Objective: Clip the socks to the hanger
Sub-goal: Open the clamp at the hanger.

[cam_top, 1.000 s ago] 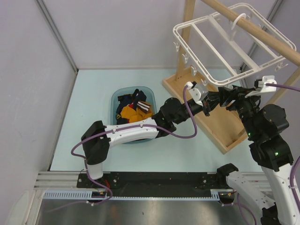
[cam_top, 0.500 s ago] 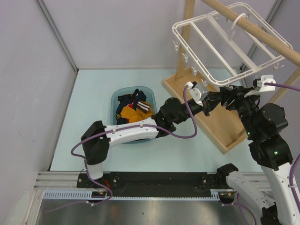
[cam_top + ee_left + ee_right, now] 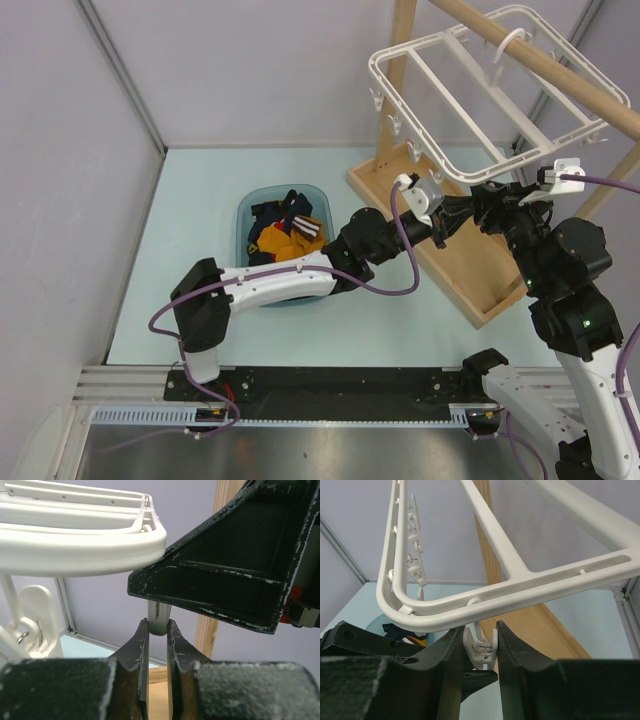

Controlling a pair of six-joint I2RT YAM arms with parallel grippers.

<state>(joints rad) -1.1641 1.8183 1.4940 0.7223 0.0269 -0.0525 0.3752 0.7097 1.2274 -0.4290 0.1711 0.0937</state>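
Note:
The white hanger (image 3: pixel 470 178) hangs from a wooden rod at the upper right. My two grippers meet under its near rim at one dangling clip (image 3: pixel 481 647). The right gripper (image 3: pixel 479 640) presses both sides of that clip's upper wings. My left gripper (image 3: pixel 158 630) is shut on the clip's lower end (image 3: pixel 158 621), just below the hanger rim (image 3: pixel 75 550). Neither gripper holds a sock. The mustard-yellow socks (image 3: pixel 283 243) lie in a blue basin (image 3: pixel 245 215) with dark clothes, under the left arm.
A wooden rack with a round rod (image 3: pixel 540 60) and a flat base (image 3: pixel 450 250) carries the hanger. More clips hang along the hanger's far side (image 3: pixel 414 565), and one hangs left of my left gripper (image 3: pixel 32 610). Grey walls enclose the pale table.
The right gripper's jaws have closed in onto the clip. Both arms and the hanger have barely moved.

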